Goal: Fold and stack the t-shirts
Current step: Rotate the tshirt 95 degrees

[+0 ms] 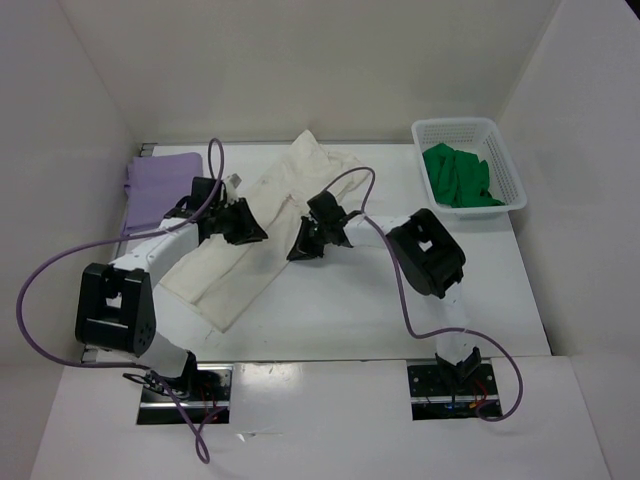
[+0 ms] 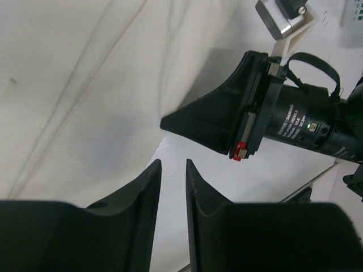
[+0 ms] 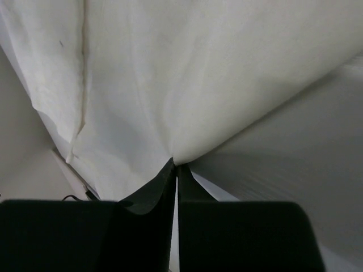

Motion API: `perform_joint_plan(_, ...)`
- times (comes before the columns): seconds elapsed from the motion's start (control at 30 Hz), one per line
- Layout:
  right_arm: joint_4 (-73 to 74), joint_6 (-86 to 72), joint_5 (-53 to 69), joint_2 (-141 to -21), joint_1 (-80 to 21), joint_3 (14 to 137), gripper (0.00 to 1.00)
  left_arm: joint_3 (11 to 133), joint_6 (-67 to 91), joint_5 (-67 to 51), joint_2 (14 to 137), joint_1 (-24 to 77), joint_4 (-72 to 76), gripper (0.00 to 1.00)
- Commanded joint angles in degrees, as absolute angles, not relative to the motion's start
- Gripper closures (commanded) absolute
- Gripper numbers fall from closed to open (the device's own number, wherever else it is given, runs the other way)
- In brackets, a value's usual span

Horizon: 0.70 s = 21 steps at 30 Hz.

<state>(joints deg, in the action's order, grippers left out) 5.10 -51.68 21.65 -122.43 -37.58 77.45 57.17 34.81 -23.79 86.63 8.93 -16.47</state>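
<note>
The cream white t-shirt point(image 1: 285, 180) lies spread diagonally across the middle of the table. My right gripper point(image 1: 303, 248) sits at its right edge. In the right wrist view the gripper point(image 3: 176, 163) is shut on a raised fold of that cream cloth point(image 3: 170, 73). My left gripper point(image 1: 245, 225) hovers over the shirt's left half. Its jaws point(image 2: 173, 161) stand a little apart with nothing between them, the cream cloth point(image 2: 85, 85) just beyond. The lavender t-shirt point(image 1: 160, 180) lies folded at the back left. The green t-shirt point(image 1: 458, 175) is bunched in the basket.
A white mesh basket point(image 1: 455, 124) stands at the back right corner. White walls enclose the table on three sides. My right arm's wrist point(image 2: 295, 119) is close to the left gripper. Purple cables loop over both arms.
</note>
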Motion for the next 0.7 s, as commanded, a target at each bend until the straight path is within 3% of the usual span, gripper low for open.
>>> perform_joint_plan(0.0,4.75,-47.73,19.60,-120.08,-35.43,76.04,0.98,61.34,34.28,-25.74,89.64,9.76,-14.85,0.68)
perform_joint_plan(0.53,35.77,-21.88,22.95,-101.70,-13.81,65.05,0.99,77.77,32.61,-23.64,106.32,10.28,-14.15,0.49)
perform_joint_plan(0.6,35.77,-21.88,22.94,-100.81,-12.75,64.34,0.90,81.20,33.13,-22.07,110.45,10.28,-12.31,0.48)
perform_joint_plan(0.63,35.77,-21.88,22.94,-100.20,-11.87,64.34,0.71,83.47,33.13,-22.06,111.87,10.81,-11.00,0.48)
perform_joint_plan(0.67,35.77,-21.88,22.94,-100.20,-11.87,64.34,0.64,84.80,33.66,-22.06,113.28,10.81,-10.29,0.48)
